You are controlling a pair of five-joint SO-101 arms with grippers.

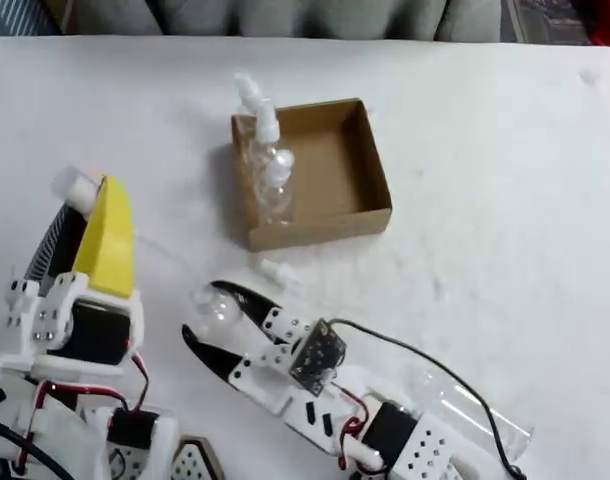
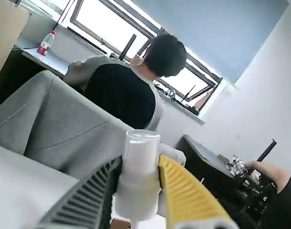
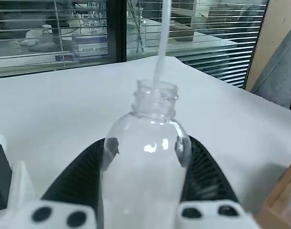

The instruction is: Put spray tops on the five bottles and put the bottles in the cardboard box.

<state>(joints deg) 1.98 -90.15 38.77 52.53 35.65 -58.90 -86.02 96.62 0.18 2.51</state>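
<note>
Clear plastic bottle (image 1: 217, 310) (image 3: 145, 181): uncapped, neck open. Held in the right gripper (image 1: 201, 308) (image 3: 150, 143) low over the white table (image 1: 485, 200), on the near side of the box. Black fingers (image 3: 202, 167) clamp its shoulders from both sides, no wider apart than the bottle itself. Mouth points away from the wrist.

Thin white tube (image 3: 160, 43): in the right wrist view it comes down to the bottle's mouth, with its lower end at the rim. Cannot tell if the tip is inside.

White spray top (image 1: 77, 188) (image 2: 138, 186): pinched in the left gripper (image 1: 85, 195) (image 2: 139, 162) between one grey ribbed finger and one yellow finger, both tight on its collar. The round head sticks out past the fingertips. In the high view this gripper sits off to the left arm's side, apart from the held bottle.

Brown cardboard box (image 1: 370, 150): open-topped, mid-table, beyond the right gripper.

Capped clear bottles (image 1: 268, 165): lying in the box along the wall nearest the left arm. White tops point to the far edge, one poking over the rim. At least two; exact count unclear.

Small white piece (image 1: 275, 270): on the table between the box's front wall and the right gripper. Too small to identify.

Second clear bottle (image 1: 480, 410): on its side on the table beside the right arm's base, with a black cable (image 1: 465, 385) across it
</note>
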